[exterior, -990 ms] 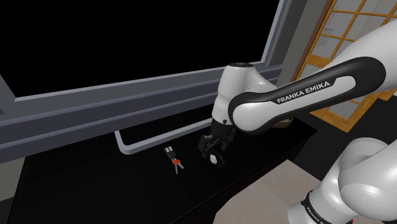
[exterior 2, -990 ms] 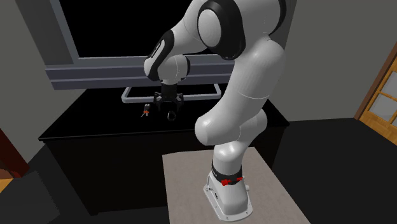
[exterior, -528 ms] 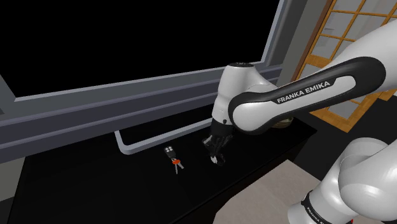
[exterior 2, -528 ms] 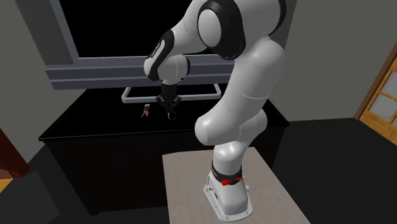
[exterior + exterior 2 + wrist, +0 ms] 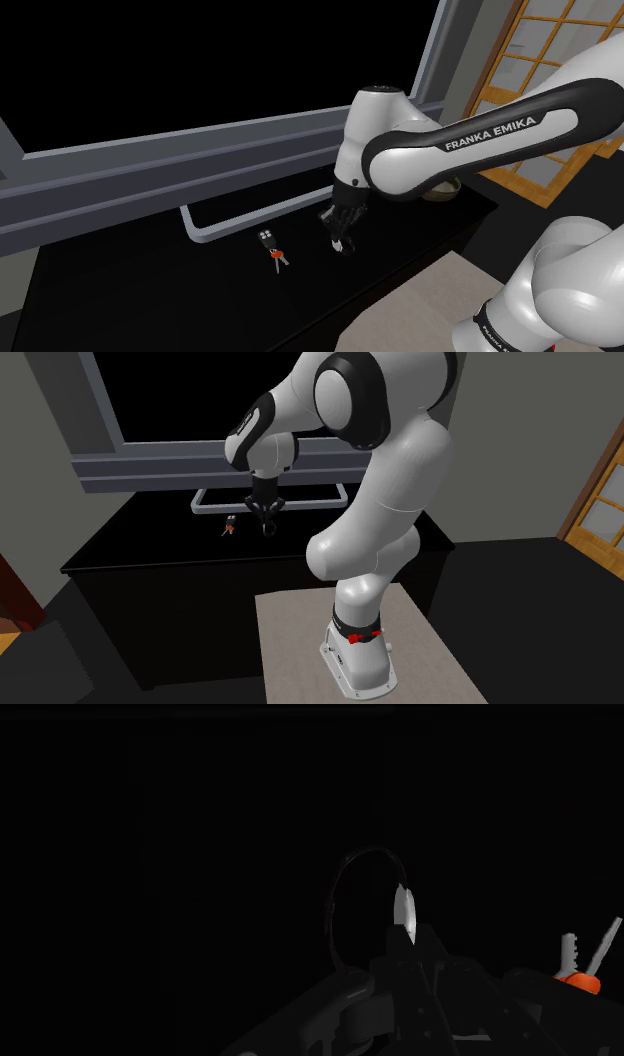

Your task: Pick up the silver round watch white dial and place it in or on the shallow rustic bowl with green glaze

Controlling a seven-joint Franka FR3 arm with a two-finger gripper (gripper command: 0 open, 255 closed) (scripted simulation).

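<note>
Gripper (image 5: pixel 340 244) narrowed onto the watch (image 5: pixel 403 910), clasping it edge-on between its fingers, low over the black counter (image 5: pixel 150 290), just beside the keys (image 5: pixel 278 259).

**Q:** Shoulder view: what is concealed?
**A:** Bowl (image 5: pixel 446 188), well beyond the keys (image 5: pixel 274 252): largely behind the arm (image 5: pixel 450 160). Only the near part shows; glaze colour indeterminate. Watch (image 5: pixel 339 249), near the keys and clasped in the claw (image 5: pixel 340 243): a pale speck, dial too small to read.

**Q:** Wrist view?
**A:** Watch turned edge-on, dial face unseen. Strap barely separable from the dark bench (image 5: pixel 180 884). The keys' fob is lost in shadow.
</note>
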